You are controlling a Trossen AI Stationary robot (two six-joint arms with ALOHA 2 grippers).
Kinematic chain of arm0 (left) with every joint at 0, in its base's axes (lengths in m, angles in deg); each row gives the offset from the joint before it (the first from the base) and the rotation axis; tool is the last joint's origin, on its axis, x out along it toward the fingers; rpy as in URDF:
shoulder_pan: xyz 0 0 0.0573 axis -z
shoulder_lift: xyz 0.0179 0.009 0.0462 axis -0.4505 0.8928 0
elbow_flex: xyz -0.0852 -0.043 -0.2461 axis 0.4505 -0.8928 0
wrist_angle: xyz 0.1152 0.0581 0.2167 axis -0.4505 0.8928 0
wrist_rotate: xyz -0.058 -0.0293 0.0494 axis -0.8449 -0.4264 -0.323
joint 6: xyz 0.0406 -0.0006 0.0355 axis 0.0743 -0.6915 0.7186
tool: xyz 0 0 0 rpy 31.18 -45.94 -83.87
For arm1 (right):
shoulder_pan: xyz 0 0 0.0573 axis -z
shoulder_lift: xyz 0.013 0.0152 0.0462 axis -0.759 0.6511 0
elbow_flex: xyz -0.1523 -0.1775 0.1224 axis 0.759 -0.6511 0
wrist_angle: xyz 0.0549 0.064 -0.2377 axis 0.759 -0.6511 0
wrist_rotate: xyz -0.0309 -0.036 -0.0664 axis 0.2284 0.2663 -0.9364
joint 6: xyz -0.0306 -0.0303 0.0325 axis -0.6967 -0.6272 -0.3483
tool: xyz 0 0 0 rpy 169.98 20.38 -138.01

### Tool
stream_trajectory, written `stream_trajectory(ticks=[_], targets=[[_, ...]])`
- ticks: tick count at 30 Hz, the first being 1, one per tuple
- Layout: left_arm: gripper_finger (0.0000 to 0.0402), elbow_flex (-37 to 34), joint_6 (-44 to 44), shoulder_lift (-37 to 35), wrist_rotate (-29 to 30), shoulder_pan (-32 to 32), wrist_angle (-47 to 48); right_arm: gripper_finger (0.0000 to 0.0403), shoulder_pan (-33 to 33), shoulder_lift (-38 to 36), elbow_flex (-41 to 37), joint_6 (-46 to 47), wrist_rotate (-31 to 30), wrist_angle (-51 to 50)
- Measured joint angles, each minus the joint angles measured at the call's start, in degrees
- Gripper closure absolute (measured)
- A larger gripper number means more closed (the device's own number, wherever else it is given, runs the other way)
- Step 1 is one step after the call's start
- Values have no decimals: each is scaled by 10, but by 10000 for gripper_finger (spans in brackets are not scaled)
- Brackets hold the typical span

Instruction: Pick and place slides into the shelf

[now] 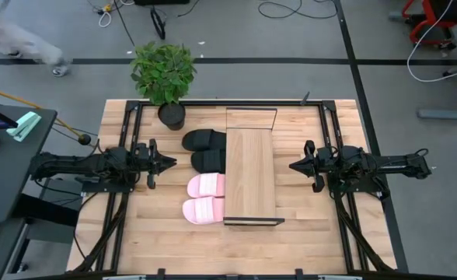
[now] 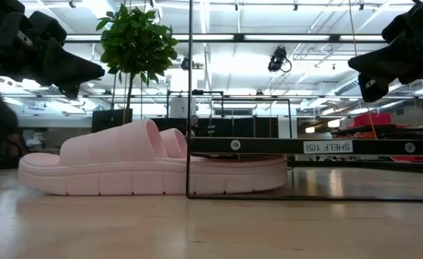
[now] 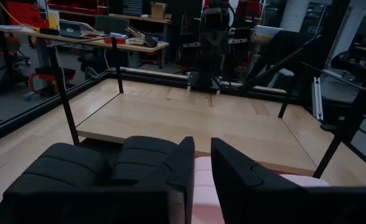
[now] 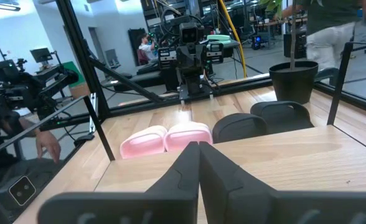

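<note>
The shelf (image 1: 249,175), a light-wood board on a thin black frame, stands mid-table. Two black slides (image 1: 205,150) and two pink slides (image 1: 204,197) lie in a row along its left side, soles on the tabletop, their right ends under the board. In the low view the nearest pink slide (image 2: 125,169) reaches beneath the board (image 2: 312,146). My left gripper (image 1: 170,163) hovers left of the black slides, narrowly open (image 3: 203,168), touching nothing. My right gripper (image 1: 293,165) hovers right of the shelf, shut (image 4: 199,149).
A potted plant (image 1: 165,74) stands at the table's far edge, just beyond the black slides. A black frame rail (image 1: 213,103) runs around the table. Bare tabletop (image 1: 174,245) lies toward the near edge. A person (image 4: 323,25) moves in the room behind.
</note>
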Motion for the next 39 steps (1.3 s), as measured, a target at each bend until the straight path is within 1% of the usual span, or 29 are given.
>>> stream_trajectory(ticks=[6,15,23,33,39], targets=[[351,0,0,0,0,0,0,389,0,0,0,0,0,0],[342,0,0,0,0,0,0,389,0,0,0,0,0,0],[351,0,0,0,0,0,0,389,0,0,0,0,0,0],[340,0,0,0,0,0,0,389,0,0,0,0,0,0],[346,0,0,0,0,0,0,389,0,0,0,0,0,0]])
